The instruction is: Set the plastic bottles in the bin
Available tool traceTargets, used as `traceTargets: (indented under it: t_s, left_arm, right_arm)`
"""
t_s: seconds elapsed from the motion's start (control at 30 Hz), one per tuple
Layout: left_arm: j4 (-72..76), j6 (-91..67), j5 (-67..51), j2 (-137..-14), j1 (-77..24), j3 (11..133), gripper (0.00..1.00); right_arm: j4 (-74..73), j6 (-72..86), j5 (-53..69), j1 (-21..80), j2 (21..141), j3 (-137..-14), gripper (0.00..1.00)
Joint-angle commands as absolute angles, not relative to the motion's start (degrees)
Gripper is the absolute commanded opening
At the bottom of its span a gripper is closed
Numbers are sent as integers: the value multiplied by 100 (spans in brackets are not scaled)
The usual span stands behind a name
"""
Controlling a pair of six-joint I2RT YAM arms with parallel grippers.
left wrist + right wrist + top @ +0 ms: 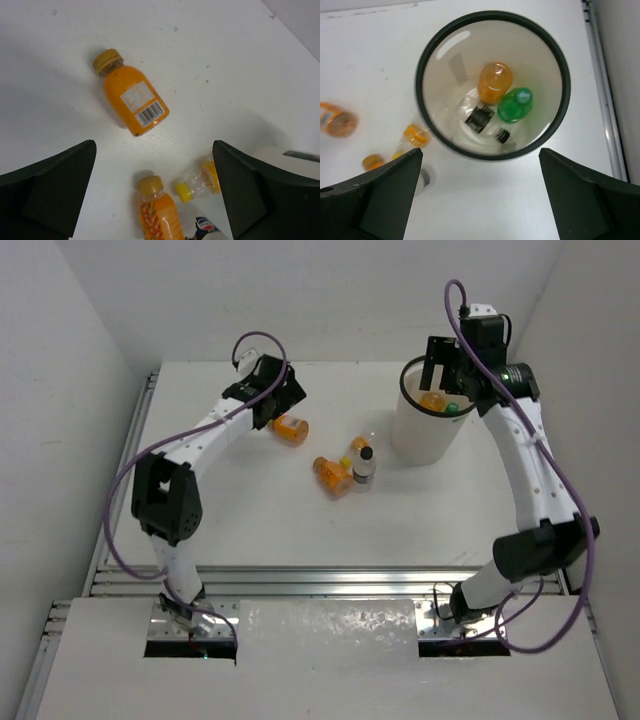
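Note:
The white bin (425, 435) with its black rim stands at the back right. My right gripper (442, 372) hovers over it, open and empty (480, 200). Inside the bin (445, 55) lie an orange bottle (495, 82), a green bottle (515, 105) and a clear bottle with a black label (480, 118). My left gripper (281, 403) is open above an orange bottle (291, 428) lying on the table. In the left wrist view that bottle (132, 100) lies beyond the open fingers (50, 190). Another orange bottle (332, 476), a clear yellow-capped one (360, 445) and an upright black-capped one (364, 465) cluster mid-table.
White walls close in the table on the left, back and right. Metal rails run along its left edge (130, 450) and near edge (330, 582). A rail (600, 75) also passes just right of the bin in the right wrist view.

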State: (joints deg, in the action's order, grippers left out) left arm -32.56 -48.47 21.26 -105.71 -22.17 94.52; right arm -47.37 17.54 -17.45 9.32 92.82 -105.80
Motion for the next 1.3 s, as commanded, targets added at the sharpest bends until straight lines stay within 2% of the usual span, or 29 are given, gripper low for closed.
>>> traceTargets:
  t_s: [0.0,0.17,0.27,0.4,0.43,0.47,0.53,0.6,0.63,0.73,0.77,0.8,0.83,0.87,0.9,0.97,1.0,1.1,1.27]
  left_arm:
    - [-3523,-5018,1890,-11345,-2118,10375,100]
    - [-3981,-5334,1758,-12699,-2066,11555,100]
    - [-3789,-5467,1530,-13112,-2039,11672,99]
    - [-3911,-5607,1441,-13403,-2030,11523,87]
    - [-3789,-5625,1459,-13342,-2022,11235,71]
    - [-3701,-5625,1407,-13290,-1969,11067,60]
    - [-3315,-5616,1328,-13062,-1890,10496,44]
    - [-3042,-5345,1038,-12886,-1749,10084,7]
    - [-2989,-4970,1020,-12624,-1723,9968,0]
    - [-2183,-4082,880,-11430,-1810,8899,0]
    - [-1223,-3878,679,-10991,-1837,7850,0]
    - [-630,-3676,416,-9960,-1863,7283,0]
    - [-41,-3361,-205,-9384,-1933,6660,0]
    - [1096,-3253,-472,-8847,-1977,5505,0]
    - [1647,-3121,-1162,-7798,-2082,5006,0]
    - [2736,-2699,-1781,-6869,-2249,3804,0]
    - [3029,-2603,-2419,-6081,-2372,3519,0]
    - [3585,-2566,-3083,-5040,-2696,2831,0]
    - [3594,-2654,-3461,-5062,-3155,3049,0]
  right_arm:
    - [-4413,1960,-987,1045,8650,-9977,99]
    - [-3904,1942,-756,1335,7938,-8862,99]
    - [-3762,1907,-686,1476,7718,-8483,99]
    - [-3718,1811,-712,1670,7594,-8227,99]
    - [-3700,1802,-703,1731,7594,-8183,99]
    - [-3691,1810,-703,1758,7585,-8165,99]
    - [-3621,1811,-598,1854,7567,-8104,99]
    - [-3551,1880,-388,1924,7559,-8025,99]
    - [-3481,1916,-143,1942,7515,-7955,99]
    - [-2744,2126,1551,1951,7322,-7446,99]
    - [-2177,2362,2078,1942,7278,-7149,99]
    - [-1858,2573,2997,1942,7234,-7015,99]
    - [-1559,2793,3380,1942,7190,-6883,99]
    - [-912,3300,3680,1986,7172,-6630,99]
    - [-601,3557,3970,2021,7154,-6531,99]
    - [302,4215,4095,2240,7154,-6215,99]
    - [603,4428,4148,2337,7172,-6118,99]
    - [1729,4982,4508,2732,7373,-5889,99]
    - [2714,5089,4430,3295,7392,-5687,99]
